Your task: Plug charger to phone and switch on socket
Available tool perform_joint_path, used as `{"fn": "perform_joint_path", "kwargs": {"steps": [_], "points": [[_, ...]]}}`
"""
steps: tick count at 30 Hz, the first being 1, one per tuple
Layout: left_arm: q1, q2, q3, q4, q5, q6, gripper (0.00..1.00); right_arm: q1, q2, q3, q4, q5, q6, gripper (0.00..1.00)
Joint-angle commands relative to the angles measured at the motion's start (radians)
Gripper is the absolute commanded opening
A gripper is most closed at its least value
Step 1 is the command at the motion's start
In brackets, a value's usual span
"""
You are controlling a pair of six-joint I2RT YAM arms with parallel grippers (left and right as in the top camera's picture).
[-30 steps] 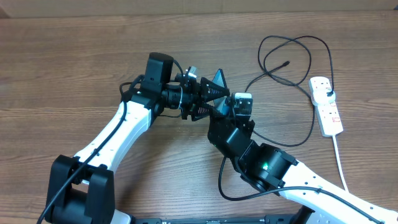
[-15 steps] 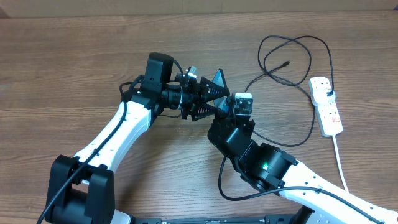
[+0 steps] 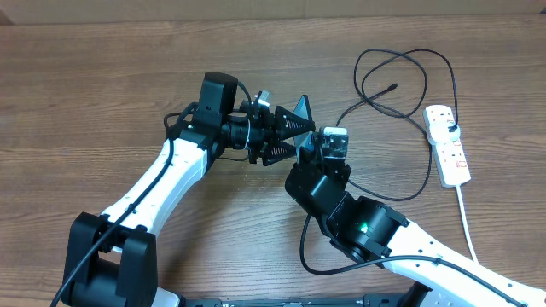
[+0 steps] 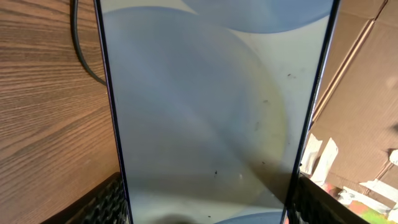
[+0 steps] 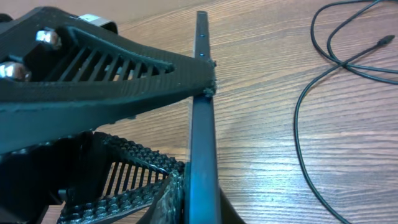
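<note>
Progress early: pinching phone (image 3: 300, 108) on edge with left gripper (image 3: 294, 132), can't tell if right gripper (image 3: 312, 147) grips; yet to plug charger (image 3: 393, 87) in, switch socket (image 3: 450, 147) on.

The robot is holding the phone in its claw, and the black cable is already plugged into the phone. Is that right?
Not quite. The left claw does hold the phone, but the black cable tip is not plugged into it. It lies loose on the table, well away from the phone. The overhead view shows this.
</note>
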Motion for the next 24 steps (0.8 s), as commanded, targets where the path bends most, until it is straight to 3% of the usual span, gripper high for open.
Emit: {"fn": "perform_joint_path", "kwargs": {"steps": [1,5,9,14,21,24], "points": [[-0.006,0.005,0.004,0.007,0.034,-0.006,0.31,0.005,-0.006,0.002,0.001,0.007,-0.016,0.04],[-0.006,0.005,0.004,0.006,0.034,-0.006,0.4,0.005,-0.006,0.003,0.001,0.006,-0.015,0.04],[-0.006,0.005,0.004,0.007,0.043,-0.005,0.71,0.005,-0.006,0.003,0.001,0.007,-0.015,0.04],[0.01,0.005,0.004,0.043,0.041,-0.003,1.0,-0.005,-0.018,0.007,0.001,0.002,-0.003,0.04],[0.113,0.005,0.004,0.196,0.067,-0.002,1.0,-0.093,-0.101,0.007,-0.004,-0.042,0.062,0.04],[0.175,0.005,0.004,0.292,0.117,0.04,1.0,-0.156,-0.157,0.007,-0.043,-0.066,0.165,0.04]]}}
